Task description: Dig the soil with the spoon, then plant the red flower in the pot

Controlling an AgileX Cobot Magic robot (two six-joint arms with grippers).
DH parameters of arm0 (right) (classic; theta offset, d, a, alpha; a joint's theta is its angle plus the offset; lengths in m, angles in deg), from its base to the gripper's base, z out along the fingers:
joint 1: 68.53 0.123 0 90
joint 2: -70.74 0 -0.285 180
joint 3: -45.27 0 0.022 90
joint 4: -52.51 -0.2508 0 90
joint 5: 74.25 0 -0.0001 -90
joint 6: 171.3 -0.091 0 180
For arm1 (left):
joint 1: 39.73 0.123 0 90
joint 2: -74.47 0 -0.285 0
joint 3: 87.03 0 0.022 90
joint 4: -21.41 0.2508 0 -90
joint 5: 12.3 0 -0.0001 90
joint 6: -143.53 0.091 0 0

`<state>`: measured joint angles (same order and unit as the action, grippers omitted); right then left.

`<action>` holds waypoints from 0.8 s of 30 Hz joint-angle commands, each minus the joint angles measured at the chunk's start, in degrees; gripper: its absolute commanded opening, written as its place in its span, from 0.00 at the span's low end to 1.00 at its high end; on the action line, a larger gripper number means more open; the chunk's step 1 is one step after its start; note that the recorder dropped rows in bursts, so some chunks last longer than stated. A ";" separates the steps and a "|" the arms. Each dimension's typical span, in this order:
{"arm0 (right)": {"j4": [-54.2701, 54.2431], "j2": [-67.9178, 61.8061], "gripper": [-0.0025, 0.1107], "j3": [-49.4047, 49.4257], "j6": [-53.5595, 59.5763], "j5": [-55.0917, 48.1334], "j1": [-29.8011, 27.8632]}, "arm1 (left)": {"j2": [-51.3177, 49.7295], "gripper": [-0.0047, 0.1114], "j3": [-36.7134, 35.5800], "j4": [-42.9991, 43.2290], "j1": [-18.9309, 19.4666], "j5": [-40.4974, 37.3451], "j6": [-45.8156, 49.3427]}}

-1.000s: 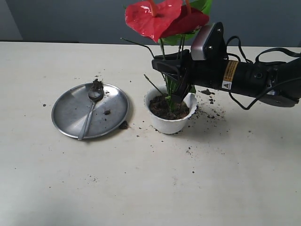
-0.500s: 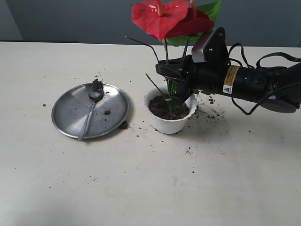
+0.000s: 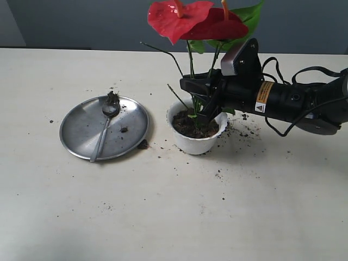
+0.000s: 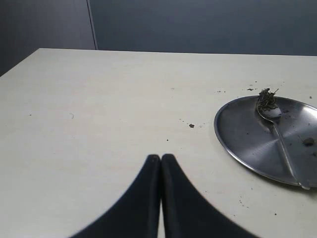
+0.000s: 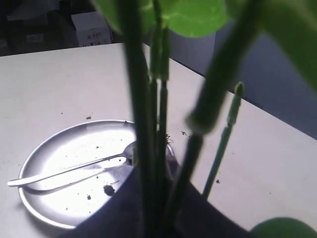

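Note:
The red flower stands upright with its stems in the white pot, which holds dark soil. My right gripper is shut on the green stems just above the pot's rim. The spoon lies on the steel plate to the left, with a clump of soil in its bowl; the spoon also shows behind the stems in the right wrist view. My left gripper is shut and empty, over bare table left of the plate.
Loose soil crumbs lie scattered around the pot and near the plate's rim. The right arm stretches in from the right above the table. The table's back edge meets a dark wall behind the flower.
The right wrist has sunk slightly and the flower has swayed a little to the right, with the stems still in the pot. Spoon, plate and pot have not moved.

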<state>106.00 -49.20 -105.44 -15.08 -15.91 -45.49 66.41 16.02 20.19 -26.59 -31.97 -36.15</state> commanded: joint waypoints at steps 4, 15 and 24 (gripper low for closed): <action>2.36 -1.42 0.02 0.87 -0.22 -8.46 -0.42 | 0.27 0.04 -0.28 0.00 -0.18 0.51 0.00; 3.89 -1.42 0.02 0.87 -1.81 -10.57 -0.42 | 0.27 0.04 -0.28 0.00 -0.18 0.51 0.00; 3.89 -1.44 0.02 0.87 -2.10 -11.57 -0.42 | 0.27 0.04 -0.28 0.00 -0.18 0.51 0.00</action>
<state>107.02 -49.20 -105.54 -17.46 -18.64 -45.49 66.41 16.02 20.19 -26.59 -31.97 -36.47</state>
